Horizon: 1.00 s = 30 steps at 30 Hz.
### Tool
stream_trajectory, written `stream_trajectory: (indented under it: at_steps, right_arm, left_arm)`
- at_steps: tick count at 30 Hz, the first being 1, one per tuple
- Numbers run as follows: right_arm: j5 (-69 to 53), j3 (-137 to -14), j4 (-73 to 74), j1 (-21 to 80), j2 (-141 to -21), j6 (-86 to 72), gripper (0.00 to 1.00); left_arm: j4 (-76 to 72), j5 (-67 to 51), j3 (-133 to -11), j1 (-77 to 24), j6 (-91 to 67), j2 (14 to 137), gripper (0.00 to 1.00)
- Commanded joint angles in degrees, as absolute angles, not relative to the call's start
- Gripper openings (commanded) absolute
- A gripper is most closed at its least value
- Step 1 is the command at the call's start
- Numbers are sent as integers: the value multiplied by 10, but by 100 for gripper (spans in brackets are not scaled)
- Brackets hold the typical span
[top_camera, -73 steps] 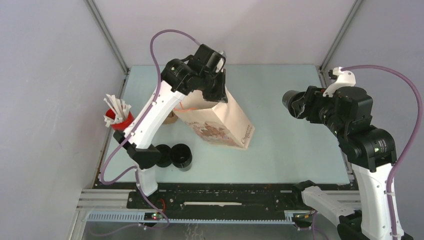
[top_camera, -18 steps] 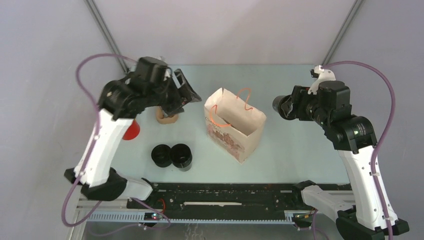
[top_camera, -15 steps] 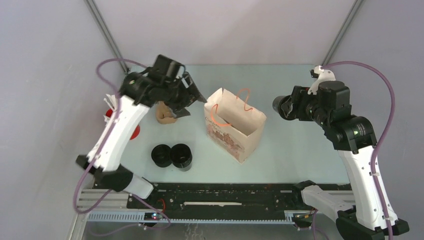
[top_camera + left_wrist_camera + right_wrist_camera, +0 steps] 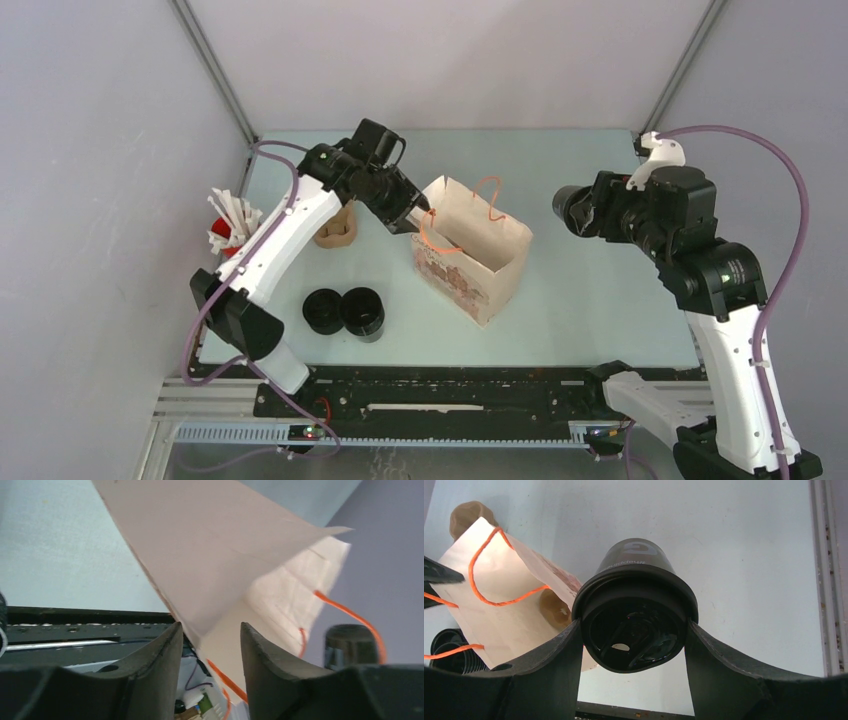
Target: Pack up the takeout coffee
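Right gripper point(image 4: 578, 214) is clamped on the takeout coffee point(image 4: 562, 210). In the right wrist view my fingers point(image 4: 549, 665) sit on both sides of the cup point(image 4: 636, 575), just under the lid rim. The lid faces the camera and the cup lies roughly sideways. It hangs in the air above the table point(image 4: 590, 300), to the right of the paper bag point(image 4: 490, 275) and apart from it.

Left gripper point(image 4: 418, 215) is at the bag's left rim. In the left wrist view the fingers point(image 4: 160, 655) stand apart with the bag's paper wall point(image 4: 210, 545) running down between them. The paper runs down close to the left finger, but there's no pinch on it and a gap is visible. The jaws are parted and holding nothing.

The bag stands upright mid-table with its mouth open. One orange cord handle point(image 4: 487, 190) stands up at the far rim and another is by my left fingers.

In the way between cup and bag mouth: the bag's right wall and the handle loops point(image 4: 479, 570).

Nearby:
- A brown pulp carrier point(image 4: 335, 230) sits left of the bag, under my left arm.
- A red cup point(image 4: 228, 240) with white sticks point(image 4: 235, 210) is at the left table edge.
- Two other black cups point(image 4: 322, 311) point(image 4: 362, 313) touch each other, side by side on the table, near-left of the bag. One of them also shows at the lower left of the right wrist view point(image 4: 444, 647).
- A dark round thing point(image 4: 350, 642) sits beyond the bag in the left wrist view. It's too blurred to say what it is.
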State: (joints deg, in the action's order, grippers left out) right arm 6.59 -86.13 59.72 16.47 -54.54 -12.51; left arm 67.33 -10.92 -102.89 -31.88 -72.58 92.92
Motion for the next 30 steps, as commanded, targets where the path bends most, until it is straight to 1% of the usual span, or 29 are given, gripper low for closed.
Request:
stream_trajectory:
  at_steps: [1, 3, 4, 6, 7, 10, 11, 13, 14, 16, 19, 20, 23, 30]
  right_arm:
    - [84, -902, 576, 160, -549, -112, 0]
    - [86, -910, 574, 160, -554, -111, 0]
    - [87, -913, 572, 160, -555, -111, 0]
    - [88, -919, 568, 160, -561, -110, 0]
    - [89, -922, 567, 160, -563, -108, 0]
    - [94, -925, 562, 160, -568, -103, 0]
    - [96, -923, 559, 160, -569, -102, 0]
    - [98, -918, 552, 160, -571, -102, 0]
    - [96, -915, 549, 160, -573, -103, 0]
    - [93, -910, 542, 160, -578, -105, 0]
    - [91, -909, 533, 160, -588, -105, 0]
    - [90, -909, 531, 161, -592, -103, 0]
    - [85, -917, 530, 160, -602, -97, 0]
    - [33, -931, 509, 160, -610, -92, 0]
  left_arm:
    - [675, -114, -994, -322, -738, 918, 49]
    - [675, -110, -994, -323, -726, 923, 45]
    - [676, -106, -1000, -323, -717, 928, 41]
    - [686, -98, -1024, -322, -693, 942, 28]
    - [688, -92, -1042, -322, -678, 949, 24]
    - [703, -39, -1119, -323, -593, 968, 9]
    - [700, -22, -1139, -325, -560, 968, 2]
    - [664, -2, -1143, -329, -482, 952, 0]
    - [623, -2, -1123, -331, -449, 933, 0]
    - [535, -2, -1053, -340, -408, 884, 0]
    - [399, -41, -913, -341, -412, 816, 0]
    - [374, -51, -889, -341, -419, 804, 0]
    - [367, -57, -879, -341, -424, 800, 0]
    - [432, -28, -949, -342, -415, 830, 0]
